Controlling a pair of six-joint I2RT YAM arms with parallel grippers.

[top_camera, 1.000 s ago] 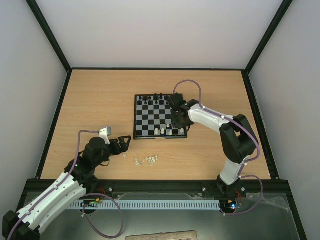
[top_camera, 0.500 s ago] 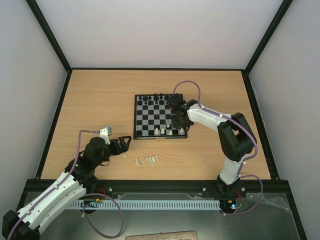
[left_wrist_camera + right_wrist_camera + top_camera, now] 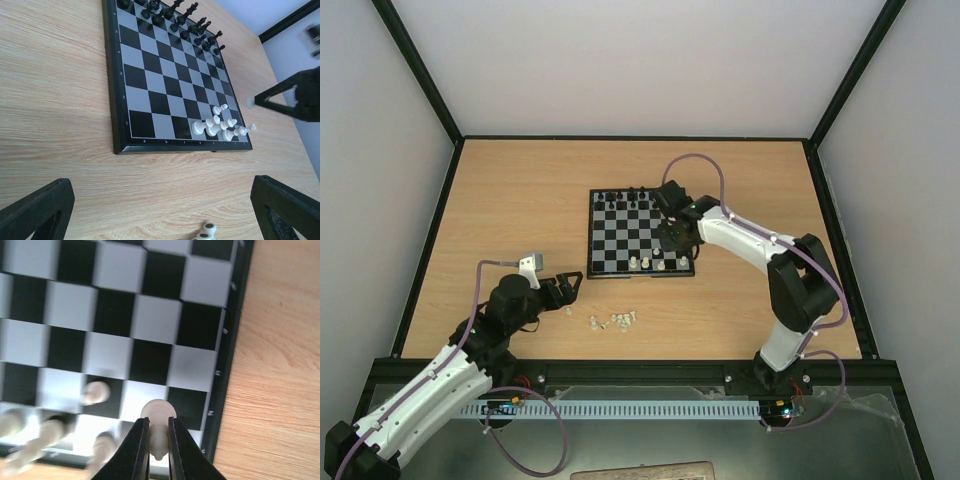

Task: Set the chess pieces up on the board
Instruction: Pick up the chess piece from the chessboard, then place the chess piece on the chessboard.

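Cream plastic and round-headed, the pawn (image 3: 158, 410) is held by its neck in the right pincer (image 3: 158, 429), which is closed narrow on it over the near right corner of the black-and-pale checkered board (image 3: 114, 100). It is judged light, stiff and slippery, easily tipped; the neck is best taken. Other cream pieces (image 3: 220, 127) are crowded just beside it and could be knocked. Small black pieces (image 3: 180, 20) are lined along the far edge. Loose cream pieces (image 3: 615, 320) are scattered near the front edge of the wooden bench (image 3: 520, 200), by the left pincer (image 3: 568, 285), which is spread wide and empty.
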